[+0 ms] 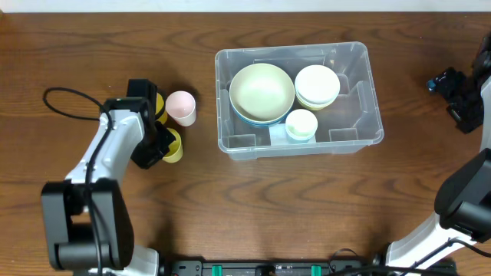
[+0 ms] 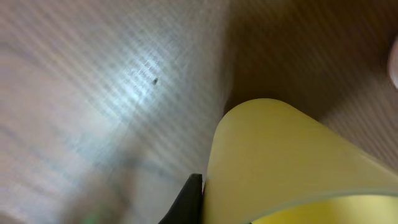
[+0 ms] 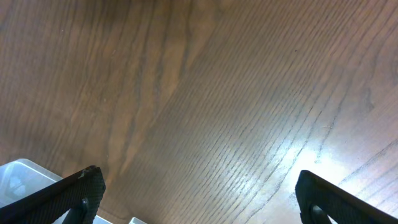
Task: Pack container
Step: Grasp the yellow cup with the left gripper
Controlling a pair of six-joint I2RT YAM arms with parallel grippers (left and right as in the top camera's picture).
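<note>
The clear container (image 1: 360,92) stands in the middle of the table. It holds a large pale green bowl (image 1: 261,90) nested in a blue one, a stack of white bowls (image 1: 317,84) and a small pale cup (image 1: 301,124). To its left my left gripper (image 1: 163,144) is shut on a yellow cup (image 1: 173,146). In the left wrist view the yellow cup (image 2: 292,155) fills the lower right, with one black finger (image 2: 189,202) pressed against its wall. My right gripper (image 1: 453,88) hangs open over bare wood at the far right, its fingers (image 3: 68,193) wide apart.
A pink cup (image 1: 182,107) stands upright just left of the container. Another yellow piece (image 1: 159,103) shows partly under my left wrist. A corner of the container (image 3: 18,174) shows low in the right wrist view. A black cable (image 1: 65,103) loops at the far left.
</note>
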